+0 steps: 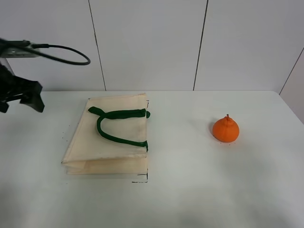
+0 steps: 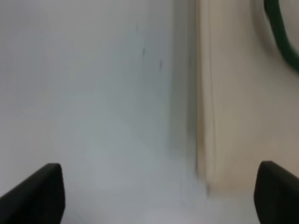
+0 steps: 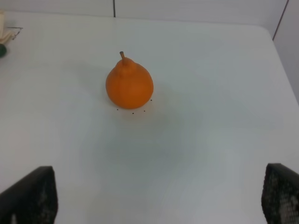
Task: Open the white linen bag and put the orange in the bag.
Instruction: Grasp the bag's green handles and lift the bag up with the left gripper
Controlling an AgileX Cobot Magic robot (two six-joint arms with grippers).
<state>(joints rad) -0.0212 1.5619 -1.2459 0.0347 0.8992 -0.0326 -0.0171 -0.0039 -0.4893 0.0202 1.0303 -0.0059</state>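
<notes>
The left gripper, jaws spread and empty, hovers just beside the flat cream cloth bag with dark green strap handles. The right gripper, likewise released, faces the round orange fruit, which sits well apart from the bag. Opening has not begun. The next move likely calls for pinching a handle and lifting.

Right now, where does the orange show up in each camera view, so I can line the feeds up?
Exterior high: the orange sits right of centre on the table, well apart from the white linen bag.
Left wrist: not in it.
Right wrist: the orange near mid-frame, ahead of the right gripper.
Shared landmark: the bag's green handle; what looks like a sliver of it at the right wrist view's edge.
</notes>
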